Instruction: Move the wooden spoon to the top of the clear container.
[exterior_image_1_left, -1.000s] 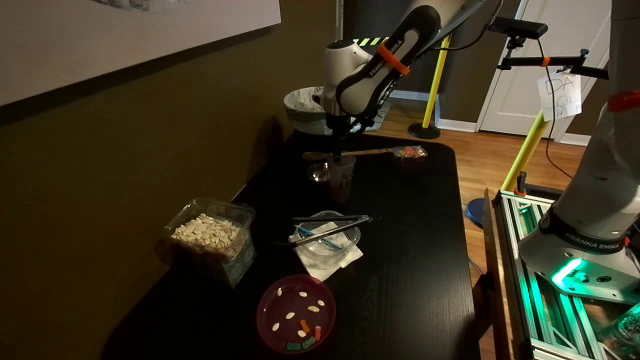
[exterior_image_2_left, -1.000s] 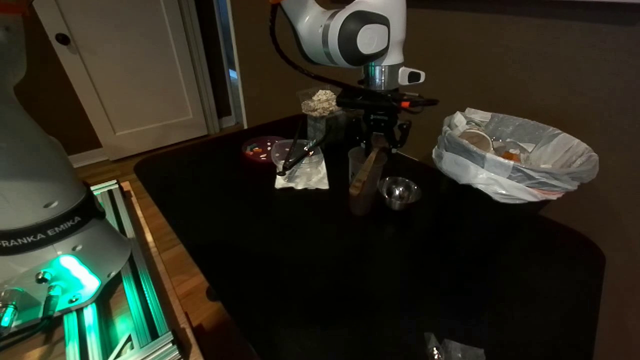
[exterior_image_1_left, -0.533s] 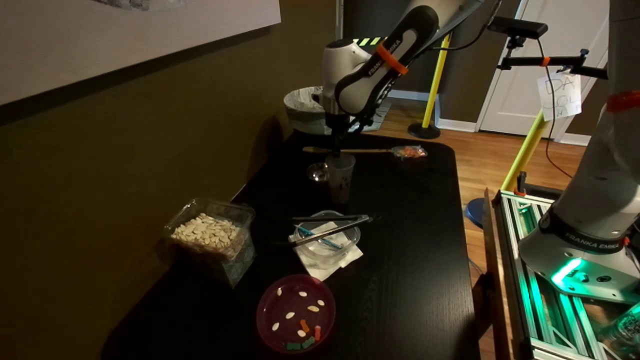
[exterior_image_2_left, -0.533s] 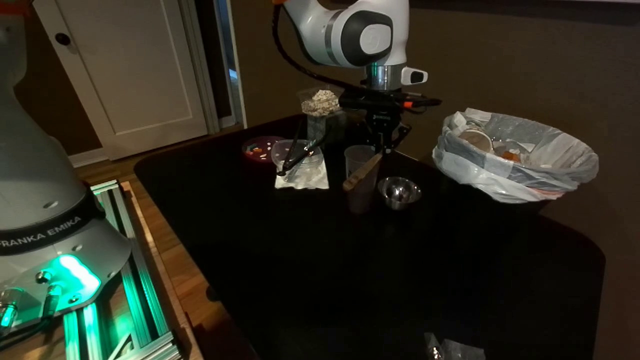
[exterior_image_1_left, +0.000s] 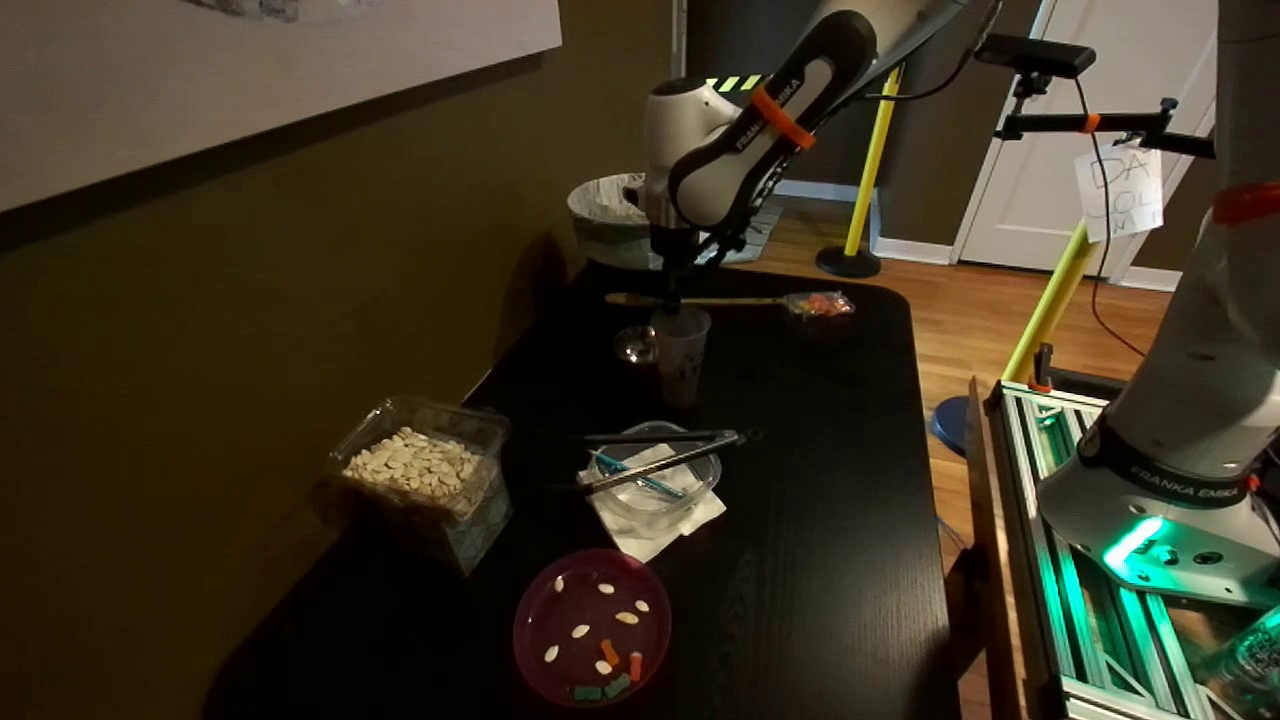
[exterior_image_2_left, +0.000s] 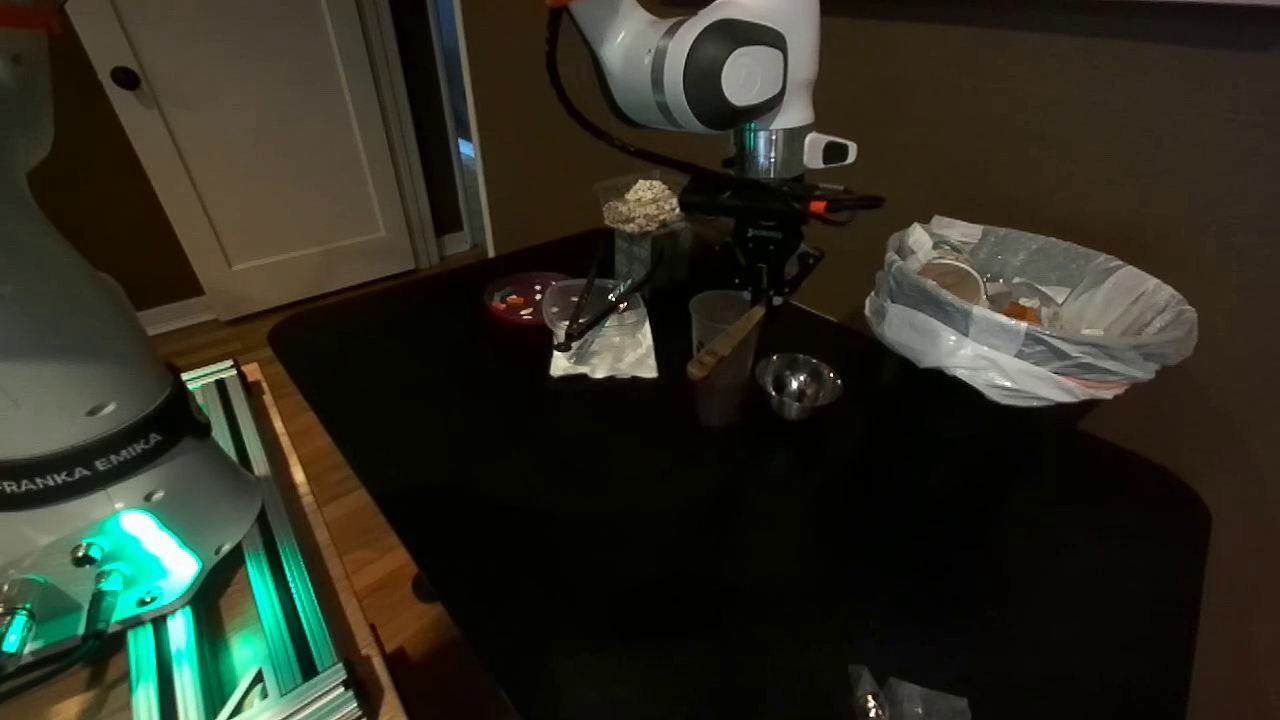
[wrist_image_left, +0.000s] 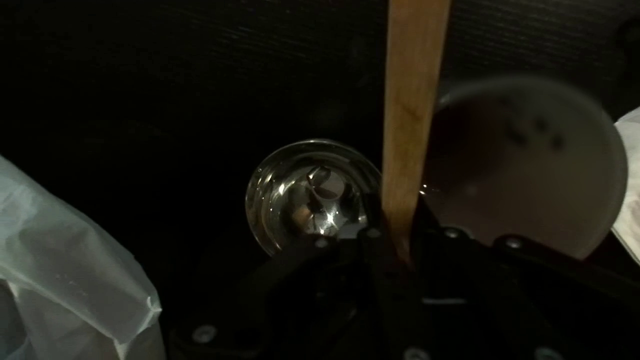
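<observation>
My gripper (wrist_image_left: 398, 215) is shut on the wooden spoon (wrist_image_left: 412, 100); its fingers hide part of the handle. In an exterior view the spoon (exterior_image_1_left: 735, 300) stretches out both ways from the gripper (exterior_image_1_left: 674, 304), behind a tall cup (exterior_image_1_left: 682, 355). Seen in an exterior view, the spoon (exterior_image_2_left: 725, 345) slants in front of that cup, close to its rim. Whether it touches the cup I cannot tell. A round clear container (exterior_image_1_left: 655, 510) stands on a napkin with tongs across its top. A clear box of seeds (exterior_image_1_left: 420, 470) is also there, so which one is meant stays uncertain.
Beside the cup sits a small metal bowl (exterior_image_2_left: 798, 386). A purple plate (exterior_image_1_left: 592, 690) carries seeds and gummies. A bin with a white liner (exterior_image_2_left: 1000, 370) stands at the table's edge near the wall. A candy bag (exterior_image_1_left: 820, 304) lies on the table.
The gripper has shut on the spoon. The spoon's visible end has swung slightly in an exterior view, and the cup has shifted a little. Over the last half second almost nothing differs.
</observation>
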